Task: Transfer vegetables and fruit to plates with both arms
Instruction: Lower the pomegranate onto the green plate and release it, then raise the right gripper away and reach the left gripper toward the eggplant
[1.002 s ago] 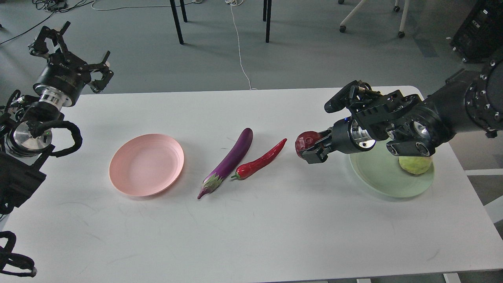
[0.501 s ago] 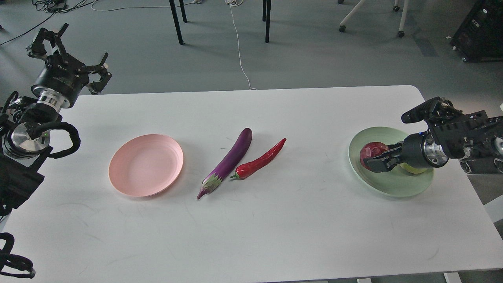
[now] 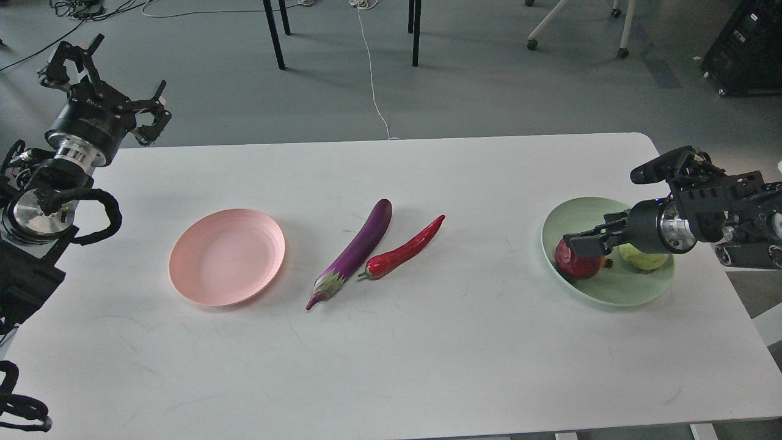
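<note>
The dark red pomegranate (image 3: 575, 265) lies on the left part of the mint green plate (image 3: 611, 294) at the right. The yellow-green fruit (image 3: 643, 259) lies beside it on the same plate. My right gripper (image 3: 588, 236) hovers just above the pomegranate with its fingers spread, holding nothing. The purple eggplant (image 3: 357, 249) and the red chili pepper (image 3: 405, 249) lie side by side on the table's middle. The pink plate (image 3: 227, 255) at the left is empty. My left gripper (image 3: 109, 85) is open and raised beyond the table's far left corner.
The white table (image 3: 391, 366) has a rounded far right corner just behind the green plate. Chair and table legs (image 3: 275, 33) and cables stand on the grey floor behind the table.
My right gripper carried the pomegranate from beside the chili rightward to the green plate, then opened and let it go. The pomegranate now rests on the plate. The left arm barely moved.
</note>
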You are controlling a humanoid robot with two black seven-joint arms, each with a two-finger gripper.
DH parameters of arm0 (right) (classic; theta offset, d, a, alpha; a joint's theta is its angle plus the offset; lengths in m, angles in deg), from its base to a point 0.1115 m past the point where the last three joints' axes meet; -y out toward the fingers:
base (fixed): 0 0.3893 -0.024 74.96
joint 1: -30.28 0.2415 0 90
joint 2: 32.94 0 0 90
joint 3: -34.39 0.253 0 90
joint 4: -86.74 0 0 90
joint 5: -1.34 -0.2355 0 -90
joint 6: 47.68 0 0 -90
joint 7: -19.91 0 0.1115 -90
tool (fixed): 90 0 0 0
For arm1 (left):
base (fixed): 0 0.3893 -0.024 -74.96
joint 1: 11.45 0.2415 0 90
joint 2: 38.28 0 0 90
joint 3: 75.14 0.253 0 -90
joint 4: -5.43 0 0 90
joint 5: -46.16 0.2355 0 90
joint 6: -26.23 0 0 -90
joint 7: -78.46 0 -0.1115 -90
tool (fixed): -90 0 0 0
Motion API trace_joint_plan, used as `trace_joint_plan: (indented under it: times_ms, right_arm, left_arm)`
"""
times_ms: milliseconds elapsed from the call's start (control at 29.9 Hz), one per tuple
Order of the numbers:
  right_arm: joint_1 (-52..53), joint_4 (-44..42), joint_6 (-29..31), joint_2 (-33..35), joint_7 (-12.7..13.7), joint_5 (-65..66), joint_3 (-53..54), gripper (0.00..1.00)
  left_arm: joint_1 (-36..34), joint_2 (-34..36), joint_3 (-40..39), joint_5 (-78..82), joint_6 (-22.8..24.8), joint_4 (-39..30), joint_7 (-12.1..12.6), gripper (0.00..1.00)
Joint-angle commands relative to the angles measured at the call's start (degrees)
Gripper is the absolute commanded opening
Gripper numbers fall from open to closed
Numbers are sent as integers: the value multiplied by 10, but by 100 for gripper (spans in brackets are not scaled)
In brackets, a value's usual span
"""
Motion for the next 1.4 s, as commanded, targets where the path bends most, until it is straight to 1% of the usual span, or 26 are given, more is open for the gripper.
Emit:
trace_joint_plan:
  times_ms: [0, 100, 167, 334, 401, 468, 568, 635, 768, 835, 935, 1035, 1169, 1269, 1370]
  right_arm:
    - [4, -26, 1, 28, 0, -1, 71, 97]
    - [-8, -62, 5, 48, 1, -4, 166, 97]
    - [-29, -75, 6, 60, 1, -6, 242, 98]
    - [-90, -70, 11, 97, 1, -8, 435, 98]
    - [-130, -70, 18, 108, 1, -8, 522, 98]
    - [-172, -69, 19, 111, 1, -10, 614, 98]
    - [-250, -68, 21, 111, 1, -34, 742, 98]
    - [-297, -61, 24, 109, 1, -52, 828, 98]
    - [-382, -19, 29, 110, 2, -106, 975, 98]
    - [-414, -15, 34, 105, 2, -156, 1030, 98]
    - [-447, -15, 39, 100, 1, -248, 1089, 98]
    - [-480, -16, 58, 97, 0, -356, 1125, 98]
    - [-535, -16, 108, 99, -5, -461, 1185, 98]
    - [-584, -14, 142, 98, -5, -476, 1239, 98]
    - [-631, -1, 168, 97, -5, -477, 1275, 98]
  left_arm:
    - [-8, 8, 0, 3, 1, -1, 3, 98]
    - [-18, 8, 7, 39, 1, -5, 4, 98]
    - [-44, 9, 14, 89, 1, -8, 7, 98]
    - [-98, 9, 68, 203, 1, -1, 4, 98]
    - [-112, 8, 86, 250, 1, -7, -5, 98]
    - [-128, 4, 88, 292, 1, -11, -11, 98]
    - [-156, -1, 89, 369, 1, -25, -12, 98]
    - [-160, -1, 89, 427, 1, -53, -12, 98]
    - [-154, 11, 96, 577, 1, -176, -12, 98]
    - [-151, 13, 107, 659, 1, -216, -12, 98]
    - [-147, 12, 150, 764, 1, -245, -13, 98]
    - [-149, 2, 201, 851, 1, -251, -12, 98]
    - [-151, -22, 257, 989, 1, -247, -9, 97]
    - [-153, -38, 318, 1106, -37, -246, -7, 97]
    - [-152, -63, 355, 1182, -84, -242, -2, 96]
